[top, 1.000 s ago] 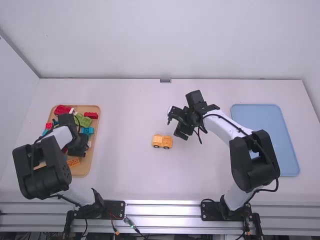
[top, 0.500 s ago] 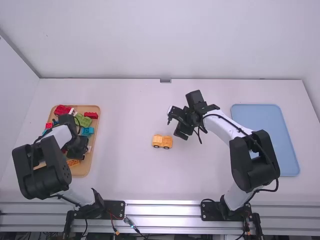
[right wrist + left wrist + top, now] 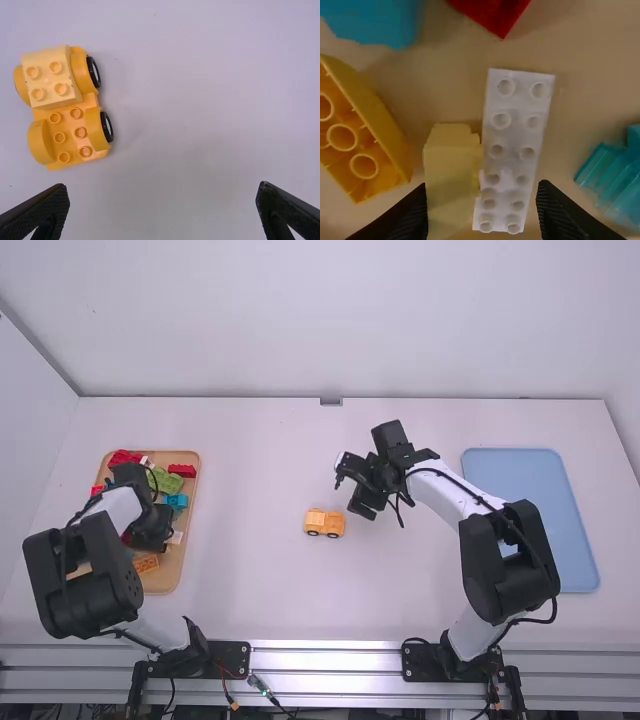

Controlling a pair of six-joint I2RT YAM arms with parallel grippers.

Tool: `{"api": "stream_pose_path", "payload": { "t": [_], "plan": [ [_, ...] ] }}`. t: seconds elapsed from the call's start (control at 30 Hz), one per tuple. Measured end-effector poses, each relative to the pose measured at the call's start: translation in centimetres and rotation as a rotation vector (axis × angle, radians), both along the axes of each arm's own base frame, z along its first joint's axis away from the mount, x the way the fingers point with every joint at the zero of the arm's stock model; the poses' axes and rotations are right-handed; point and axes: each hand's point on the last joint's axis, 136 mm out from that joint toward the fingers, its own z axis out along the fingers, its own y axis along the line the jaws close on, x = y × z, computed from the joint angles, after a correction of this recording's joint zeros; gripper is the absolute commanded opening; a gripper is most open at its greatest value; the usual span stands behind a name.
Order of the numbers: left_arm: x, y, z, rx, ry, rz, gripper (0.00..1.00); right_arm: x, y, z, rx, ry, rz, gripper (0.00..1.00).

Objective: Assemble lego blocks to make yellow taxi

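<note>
The yellow car sits on its wheels near the middle of the white table. It has round, bulgy yellow sides and black wheels. A pale yellow block with four bumps is stuck on one end. The other end is low, with its bumps showing.

The wood-colored tray is on the left and holds lots of blocks. In the left wrist view, a long white block lies next to another pale yellow block. Near them is an orange-yellow block with its hollow side showing. Around these are a blue block, a red block and a see-through teal block.

The car is well apart from the tray's edge, and well apart from the blue tray on the right.

The left gripper is over the wood-colored tray. It is let go, fingers spread, with the white block between them in its view. The right gripper hangs near the car, just past it, fingers wide apart and holding nothing.
</note>
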Motion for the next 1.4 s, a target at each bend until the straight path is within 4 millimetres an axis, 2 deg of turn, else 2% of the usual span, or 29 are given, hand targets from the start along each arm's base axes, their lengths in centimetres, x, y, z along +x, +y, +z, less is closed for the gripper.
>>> {"api": "stream_pose_path", "payload": {
  "t": [0.07,0.23,0.47,0.63,0.67,0.73,1.4],
  "plan": [
    [0.0,0.0,0.0,0.0,0.0,0.0,0.53,0.0,0.0,0.0,0.001,0.0,-0.002,0.99],
    [-1.4,-0.7,0.2,-0.033,0.068,-0.001,0.56,0.0,0.0,0.0,0.0,0.0,-0.002,0.99],
    [-1.0,-0.3,0.6,-0.017,0.061,-0.002,0.56,0.0,0.0,0.0,0.001,0.0,-0.002,0.99],
    [-1.5,-0.4,0.2,-0.014,0.072,-0.001,0.51,0.0,0.0,0.0,0.001,-0.001,0.0,0.99],
    [-1.6,-0.4,0.1,-0.016,0.076,-0.001,0.46,0.0,0.0,0.0,0.0,-0.002,0.001,0.99],
    [-1.7,-0.5,0.1,-0.017,0.079,-0.004,0.43,0.0,0.0,0.0,0.0,0.0,-0.001,0.99],
    [-1.8,-0.3,-0.9,0.006,0.06,-0.003,0.46,0.0,0.0,0.0,0.0,0.001,-0.001,0.99]
  ]
}}
